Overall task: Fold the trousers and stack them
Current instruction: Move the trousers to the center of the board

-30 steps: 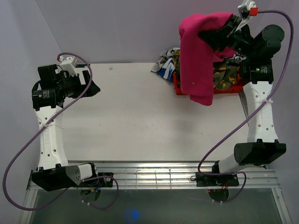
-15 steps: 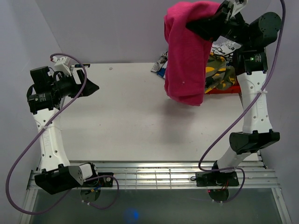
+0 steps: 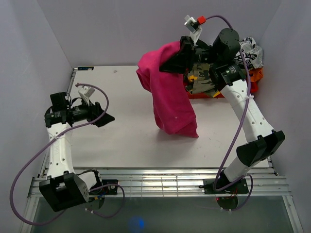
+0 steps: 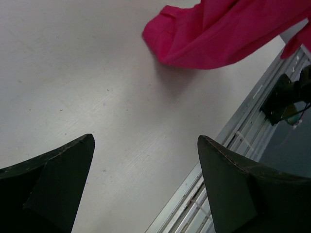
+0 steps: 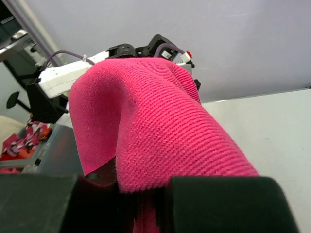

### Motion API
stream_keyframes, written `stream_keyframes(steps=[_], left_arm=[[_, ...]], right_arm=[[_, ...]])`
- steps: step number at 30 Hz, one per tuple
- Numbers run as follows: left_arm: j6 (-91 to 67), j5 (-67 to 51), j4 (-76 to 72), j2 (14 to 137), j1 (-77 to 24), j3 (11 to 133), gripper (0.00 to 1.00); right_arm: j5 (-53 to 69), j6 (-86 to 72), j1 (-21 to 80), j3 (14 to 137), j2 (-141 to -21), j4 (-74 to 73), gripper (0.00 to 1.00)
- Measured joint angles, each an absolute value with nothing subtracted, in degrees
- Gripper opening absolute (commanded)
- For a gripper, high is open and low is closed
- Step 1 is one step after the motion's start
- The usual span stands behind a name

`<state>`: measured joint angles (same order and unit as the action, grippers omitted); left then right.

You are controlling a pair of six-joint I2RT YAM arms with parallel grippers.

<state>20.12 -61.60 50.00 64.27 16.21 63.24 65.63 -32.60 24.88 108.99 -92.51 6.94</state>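
— Well, what is the white table (image 3: 121,145) carrying?
— Mainly the trousers (image 3: 170,102). They hang as one bunched hot-pink drape over its middle-right part, with the top end in the air and the lower end down at the tabletop. I cannot tell whether that end touches the surface or just clears it.
— Which way does the length run?
— From the pinch point at the back, down and toward the near edge, so nearer upright than flat.
— And behind them?
— A red bin (image 3: 209,95) of patterned clothes at the far right.
— Who has the cloth?
— The right gripper (image 3: 181,54), clamped on a fold at the top. The left gripper (image 3: 103,118) holds nothing; its jaws are spread wide and aimed across the table. The hanging end lies to its right, well apart.
— Next?
— I judge the free lower end is the left arm's to take, so the pair can be spread out flat.
— The fabric?
— Plain, soft, ribbed knit, doubled over itself.
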Motion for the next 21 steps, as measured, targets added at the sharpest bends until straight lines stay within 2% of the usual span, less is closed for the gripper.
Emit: stream_keyframes(steps=[3,7,12,14,17,21], left_arm=[[27.57,-62.41,50.13,60.84,15.46,56.71,0.96],[30.35,-60.77,44.75,60.34,14.87,54.28,0.95],[24.05,-59.16,38.35,70.81,14.48,62.11,0.92],[21.19,-57.91,36.51,77.47,13.78,68.29,0.92],[18.11,-55.66,35.42,85.34,11.64,75.55,0.92],[16.47,-53.04,35.99,89.69,6.96,77.84,0.92]], right_arm=[[69.01,-31.77,25.65,111.72,-93.89,3.53,0.08],[74.74,-29.39,25.63,111.57,-93.58,-2.63,0.08],[78.52,-24.21,25.82,92.36,-86.13,-9.56,0.08],[75.79,-18.33,26.13,86.78,-84.12,-19.18,0.08],[64.9,-10.98,26.92,82.65,-81.78,-29.12,0.08],[52.25,-3.73,27.16,78.41,-75.11,-38.7,0.08]])
